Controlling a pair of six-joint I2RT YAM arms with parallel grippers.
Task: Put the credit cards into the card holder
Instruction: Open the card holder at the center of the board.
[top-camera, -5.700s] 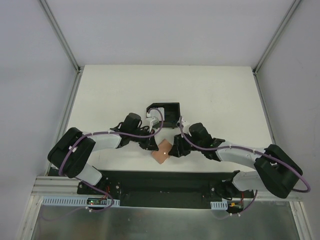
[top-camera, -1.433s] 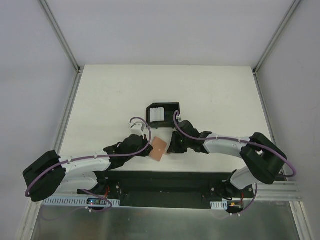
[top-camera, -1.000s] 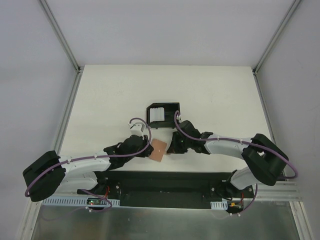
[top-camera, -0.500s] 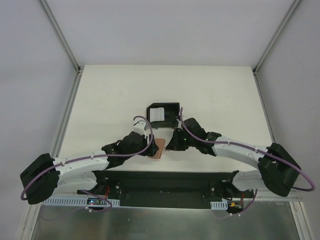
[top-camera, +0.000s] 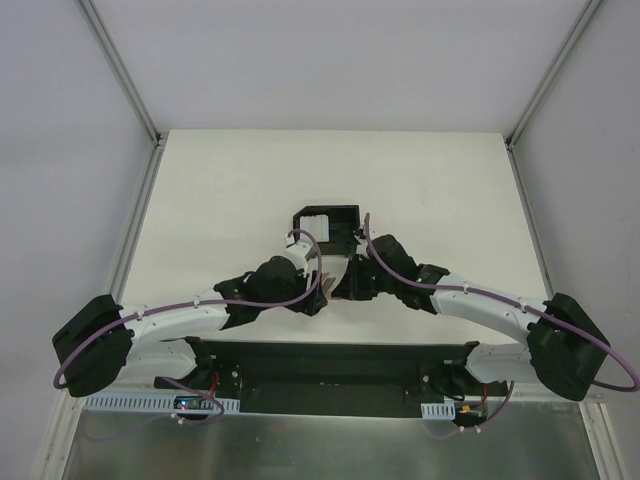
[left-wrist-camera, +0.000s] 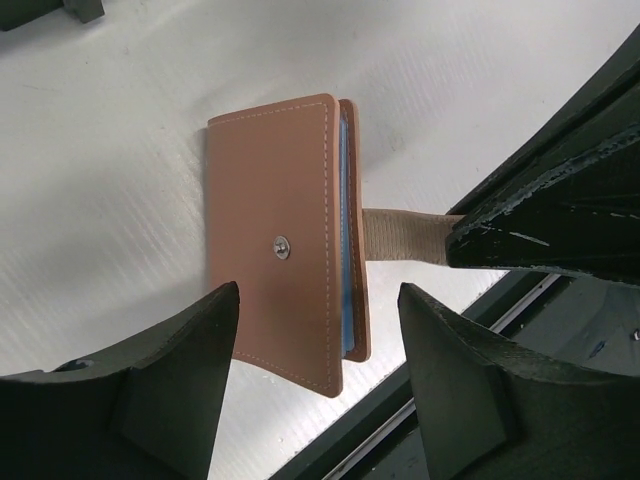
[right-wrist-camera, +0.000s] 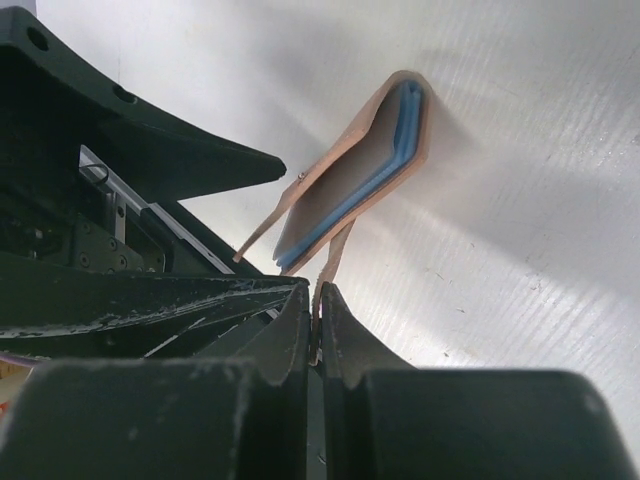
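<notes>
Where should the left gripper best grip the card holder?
Probably pinch the card holder across its two flat covers, coming from the free short edge nearest the open left gripper: it is folded thin, and the right gripper holds the snap tab.

Top view high, looking down on table (top-camera: 420, 180); both wrist views close — sharing card holder (left-wrist-camera: 270, 230).

From above you get only a tan sliver of the card holder (top-camera: 326, 284); the rest lies under the left gripper (top-camera: 316, 294) and the right gripper (top-camera: 346, 284). At the left wrist, the credit cards (left-wrist-camera: 345, 210) show you just a blue edge, too thin to count. The tab (left-wrist-camera: 400, 236) disappears behind the right gripper's closed fingers. You cannot count the pale stack (top-camera: 316, 228) in the black box (top-camera: 342, 213).
</notes>
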